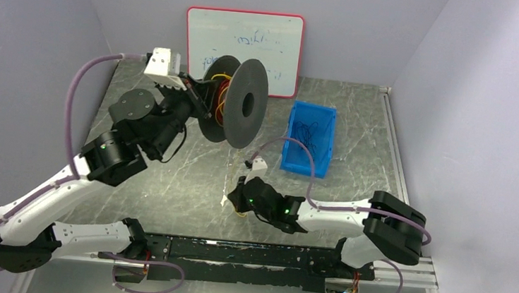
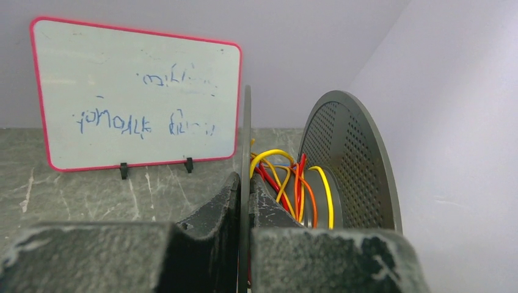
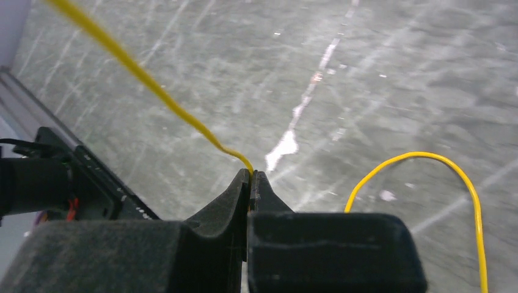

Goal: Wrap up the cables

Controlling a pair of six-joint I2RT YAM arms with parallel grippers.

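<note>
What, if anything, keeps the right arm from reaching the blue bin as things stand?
Probably yes, it can reach: the blue bin lies just beyond the right gripper, bare table between. But that gripper is shut on a yellow cable, so it would likely need to release first.

desk [image 1: 190, 176]: grey, marbled with pale streaks; scuffed
back edge: whiteboard [image 1: 243, 39], red-framed; upright on small black feet; blue scribbles
right of centre: blue bin [image 1: 297, 167], open-topped; near the whiteboard's right corner
near edge: black rail [image 1: 247, 253]
</note>
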